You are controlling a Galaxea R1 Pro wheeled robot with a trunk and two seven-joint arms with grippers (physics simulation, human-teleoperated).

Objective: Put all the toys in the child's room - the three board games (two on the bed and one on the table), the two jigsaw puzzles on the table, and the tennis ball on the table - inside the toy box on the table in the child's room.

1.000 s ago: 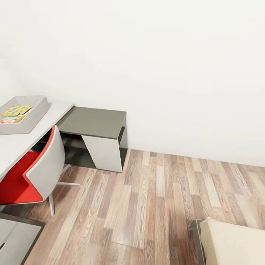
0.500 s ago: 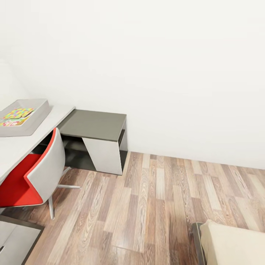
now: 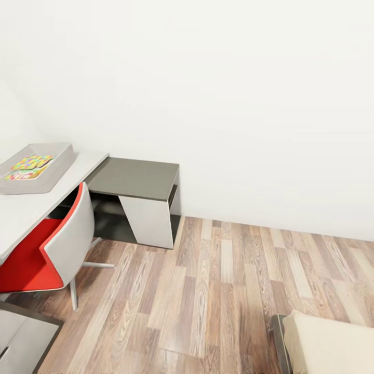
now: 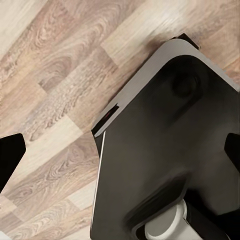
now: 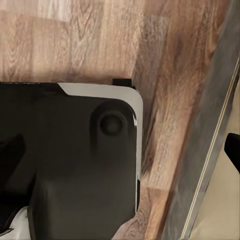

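The floor (image 3: 218,291) is wood-grain plank laminate in mixed brown and pale tones with a faint sheen, and the wall (image 3: 234,93) behind it is plain matt white. At the left, the table (image 3: 31,208) has a smooth matt white top, the low cabinet (image 3: 137,177) a matt dark grey one, and the toy box (image 3: 52,174) looks like matt light grey plastic holding a jigsaw puzzle (image 3: 28,167) of brightly printed card. The chair (image 3: 52,249) has a smooth grey shell with a red inner face, the bed (image 3: 332,345) at near right a soft beige cloth-like mattress, and the robot base (image 4: 170,150) is smooth dark plastic with a dull gloss.
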